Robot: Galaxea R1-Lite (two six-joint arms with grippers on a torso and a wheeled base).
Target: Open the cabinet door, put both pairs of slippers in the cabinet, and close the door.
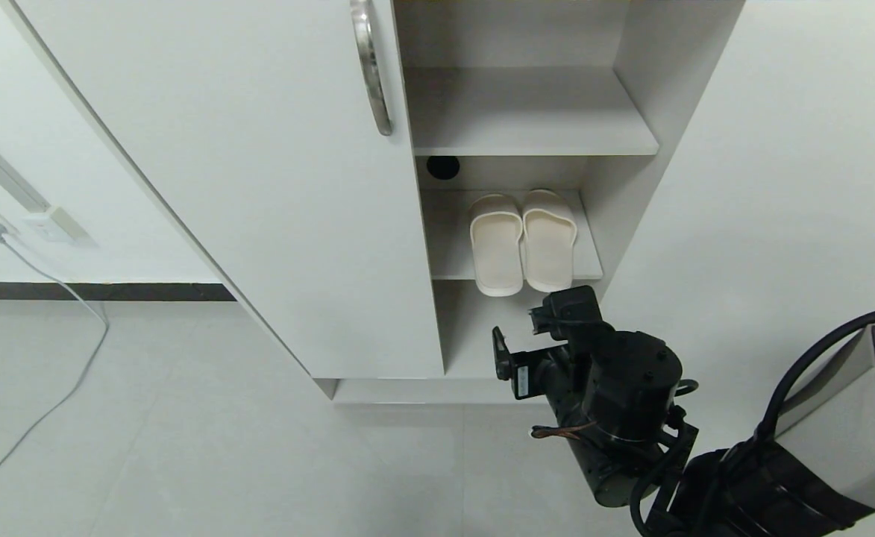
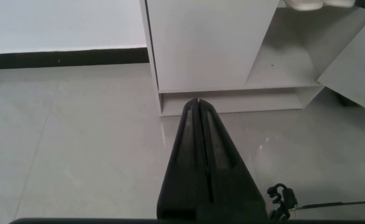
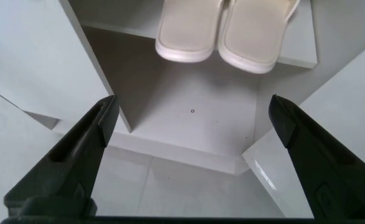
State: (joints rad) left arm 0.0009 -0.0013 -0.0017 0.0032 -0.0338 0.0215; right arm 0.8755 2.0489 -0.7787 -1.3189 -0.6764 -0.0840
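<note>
Head view: cabinet (image 1: 534, 112) has its right door (image 1: 780, 186) swung open and its left door (image 1: 258, 186) shut. One pair of slippers (image 1: 523, 242) sits side by side on the middle shelf (image 1: 444, 239), toes in, heels poking just past the front edge. The right arm (image 1: 616, 403) hangs in front of the bottom compartment, between the shelf edge and the open door. Risk: raising the wrist from here could clip the overhanging heels and drag the pair off, and a swing to the right bumps the door. My read is that one pair is stowed and the task wants two, so closing now would leave it half done. Right wrist view: the right gripper (image 3: 193, 106) has its fingers spread wide with nothing between them, aimed at the bottom compartment floor (image 3: 189, 124), and the slipper heels are close above. The open door's lower corner (image 3: 257, 162) is near one finger, so pulling back off-line could snag it and swing the door. Left wrist view: the left gripper (image 2: 199, 106) has its fingers pressed together and holds nothing, high over the floor tiles (image 2: 76, 137) and short of the cabinet base (image 2: 232, 99). Risk: it must open before it can take anything. If it goes for the door while the right arm sits in the opening, the door pinches that arm.
</note>
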